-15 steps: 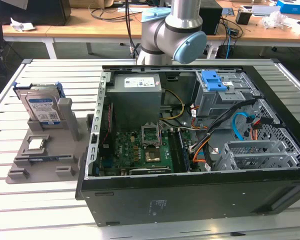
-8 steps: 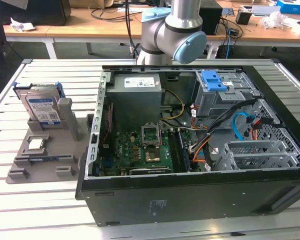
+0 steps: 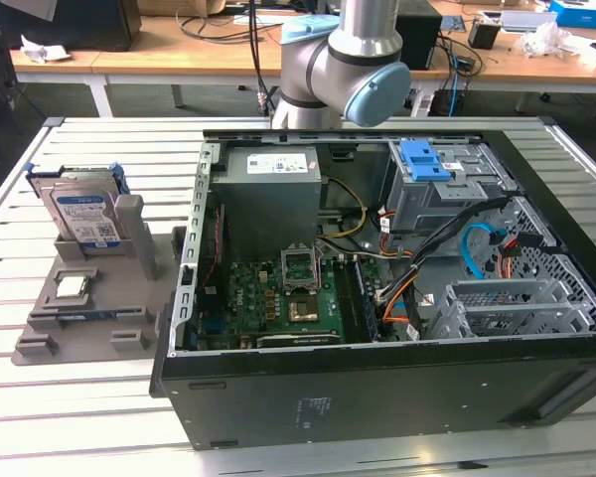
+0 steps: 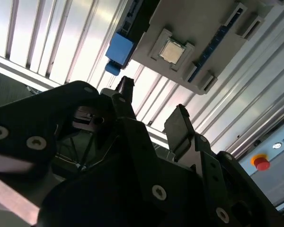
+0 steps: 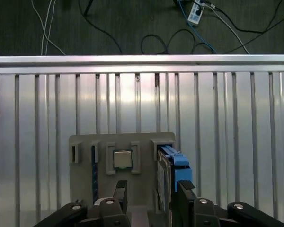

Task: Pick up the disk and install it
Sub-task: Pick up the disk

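The slatted tabletop [image 3: 99, 417] carries the lot. The open case [image 3: 377, 397] takes up most of it, and the grey holder [image 3: 89, 318] sits just beside it at the exterior view's left.

Your disk [image 3: 81, 214] stands on edge in that holder, label facing out, blue rails on its edges, untouched. In both wrist views the claw [image 5: 153, 184] [image 4: 152, 94] hangs over the holder, fingers [image 5: 119, 191] apart, nothing in them.

Thing is, in the first wrist view one finger lines up pretty much with the disk's edge instead of clearing it. I reckon you want to slide sideways till the disk sits centred in the gap before going down.

Grip the flat metal faces, not the rails; they look like plastic that'd flex. Keep the other finger off the chip [image 5: 122, 159], which lies flat in its pocket near the disk.
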You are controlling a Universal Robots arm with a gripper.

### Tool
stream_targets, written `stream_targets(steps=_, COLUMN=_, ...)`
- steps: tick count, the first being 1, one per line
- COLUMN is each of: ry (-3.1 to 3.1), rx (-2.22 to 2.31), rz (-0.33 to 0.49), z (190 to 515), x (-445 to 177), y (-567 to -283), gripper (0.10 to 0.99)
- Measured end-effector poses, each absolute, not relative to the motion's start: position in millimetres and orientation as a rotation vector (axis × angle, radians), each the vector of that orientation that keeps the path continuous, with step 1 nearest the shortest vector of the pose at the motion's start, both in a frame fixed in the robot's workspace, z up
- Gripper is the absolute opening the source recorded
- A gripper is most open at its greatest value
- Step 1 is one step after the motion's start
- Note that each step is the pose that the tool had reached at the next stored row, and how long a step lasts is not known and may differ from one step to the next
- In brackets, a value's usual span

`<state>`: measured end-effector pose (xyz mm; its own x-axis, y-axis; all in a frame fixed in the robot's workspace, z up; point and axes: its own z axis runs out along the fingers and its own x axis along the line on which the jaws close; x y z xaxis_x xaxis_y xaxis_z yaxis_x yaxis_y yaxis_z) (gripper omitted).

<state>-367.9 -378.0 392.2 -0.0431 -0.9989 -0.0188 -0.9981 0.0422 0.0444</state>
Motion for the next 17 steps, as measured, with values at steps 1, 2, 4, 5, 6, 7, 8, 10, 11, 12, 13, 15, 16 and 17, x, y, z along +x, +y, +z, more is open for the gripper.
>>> stream_targets(steps=1, ry=-2.272, rx=2.144, rz=-0.070, z=392, x=-368, y=-378, gripper=0.541)
stream_targets(steps=2, ry=-2.292, rx=2.124, rz=-0.071, z=391, x=-368, y=-378, gripper=0.541)
stream_targets(steps=4, ry=-2.321, rx=2.093, rz=-0.071, z=390, x=-367, y=-378, gripper=0.541)
stream_targets(steps=5, ry=-2.328, rx=2.085, rz=-0.071, z=389, x=-366, y=-378, gripper=0.541)
stream_targets(steps=6, ry=-2.332, rx=2.081, rz=-0.071, z=389, x=-365, y=-377, gripper=0.541)
stream_targets(steps=7, ry=-2.333, rx=2.078, rz=-0.070, z=388, x=-363, y=-376, gripper=0.541)
stream_targets(steps=8, ry=-2.333, rx=2.078, rz=-0.068, z=388, x=-362, y=-374, gripper=0.541)
stream_targets(steps=10, ry=-2.331, rx=2.077, rz=-0.066, z=388, x=-359, y=-369, gripper=0.541)
stream_targets(steps=11, ry=-2.331, rx=2.077, rz=-0.066, z=388, x=-359, y=-366, gripper=0.541)
stream_targets(steps=12, ry=-2.331, rx=2.076, rz=-0.065, z=388, x=-358, y=-363, gripper=0.541)
stream_targets(steps=13, ry=-2.331, rx=2.076, rz=-0.064, z=388, x=-357, y=-361, gripper=0.541)
stream_targets(steps=15, ry=-2.331, rx=2.076, rz=-0.064, z=388, x=-356, y=-360, gripper=0.541)
stream_targets(steps=16, ry=-2.331, rx=2.076, rz=-0.064, z=387, x=-355, y=-360, gripper=0.541)
stream_targets(steps=17, ry=-2.331, rx=2.076, rz=-0.064, z=387, x=-355, y=-360, gripper=0.541)
